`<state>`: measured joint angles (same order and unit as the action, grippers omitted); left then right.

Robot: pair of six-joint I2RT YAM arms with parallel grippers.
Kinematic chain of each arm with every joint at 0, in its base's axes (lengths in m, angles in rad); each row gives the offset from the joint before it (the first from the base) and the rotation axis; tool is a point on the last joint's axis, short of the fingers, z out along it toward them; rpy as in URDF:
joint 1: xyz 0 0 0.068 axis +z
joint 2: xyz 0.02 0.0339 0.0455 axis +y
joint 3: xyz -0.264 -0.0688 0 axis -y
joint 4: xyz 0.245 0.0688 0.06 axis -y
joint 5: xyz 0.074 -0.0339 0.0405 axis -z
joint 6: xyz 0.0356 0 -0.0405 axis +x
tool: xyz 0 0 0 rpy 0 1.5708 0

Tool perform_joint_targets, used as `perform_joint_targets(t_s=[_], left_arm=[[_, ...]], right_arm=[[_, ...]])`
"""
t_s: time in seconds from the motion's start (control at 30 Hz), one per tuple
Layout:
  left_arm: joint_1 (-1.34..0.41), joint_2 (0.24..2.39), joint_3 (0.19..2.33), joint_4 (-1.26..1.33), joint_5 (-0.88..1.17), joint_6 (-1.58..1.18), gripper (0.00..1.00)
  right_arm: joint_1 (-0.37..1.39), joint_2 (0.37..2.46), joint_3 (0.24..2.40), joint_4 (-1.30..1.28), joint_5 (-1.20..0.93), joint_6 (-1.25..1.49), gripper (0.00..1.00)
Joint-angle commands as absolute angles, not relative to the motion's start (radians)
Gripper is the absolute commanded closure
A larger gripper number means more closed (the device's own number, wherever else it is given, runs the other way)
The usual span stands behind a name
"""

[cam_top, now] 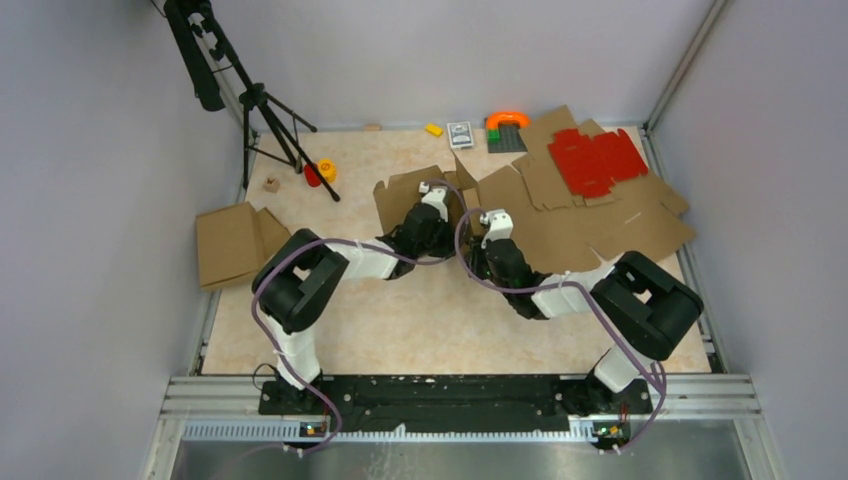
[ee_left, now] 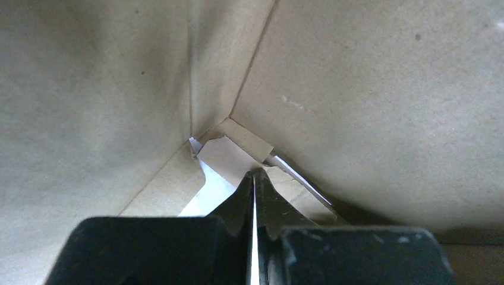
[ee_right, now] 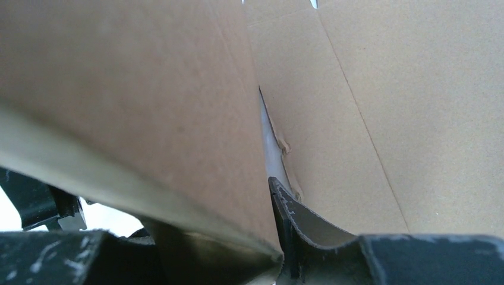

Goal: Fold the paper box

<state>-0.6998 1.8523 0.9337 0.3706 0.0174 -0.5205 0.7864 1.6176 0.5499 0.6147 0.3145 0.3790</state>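
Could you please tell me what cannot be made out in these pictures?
Left wrist view: the paper box walls surround the shut left tool; everything outside them is hidden.
Right wrist view: a box panel covers the right tool's left finger and the table.
Top view: both tools' tips, hidden by their wrists and raised cardboard.

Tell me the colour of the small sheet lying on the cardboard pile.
The sheet is bright red, clearest in the top view.
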Motion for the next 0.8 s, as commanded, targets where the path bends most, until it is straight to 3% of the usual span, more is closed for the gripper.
perform_joint_targets(t_s=[0.0, 0.4, 0.53, 0.77], left_arm=[[-0.704, 1.917, 0.980, 0.289, 0.048, -0.519, 1.00], [-0.703, 1.839, 0.941, 0.221, 0.024, -0.534, 0.98], [-0.698, 1.733, 0.893, 0.203, 0.009, -0.552, 0.86], [-0.695, 1.607, 0.725, 0.327, 0.010, -0.786, 0.53]], right_arm=[[0.787, 1.632, 0.541, 0.562, 0.276, 0.381, 0.74], [0.787, 1.639, 0.531, 0.560, 0.292, 0.380, 0.74], [0.787, 1.640, 0.530, 0.560, 0.295, 0.380, 0.75], [0.788, 1.640, 0.525, 0.574, 0.292, 0.382, 0.75]])
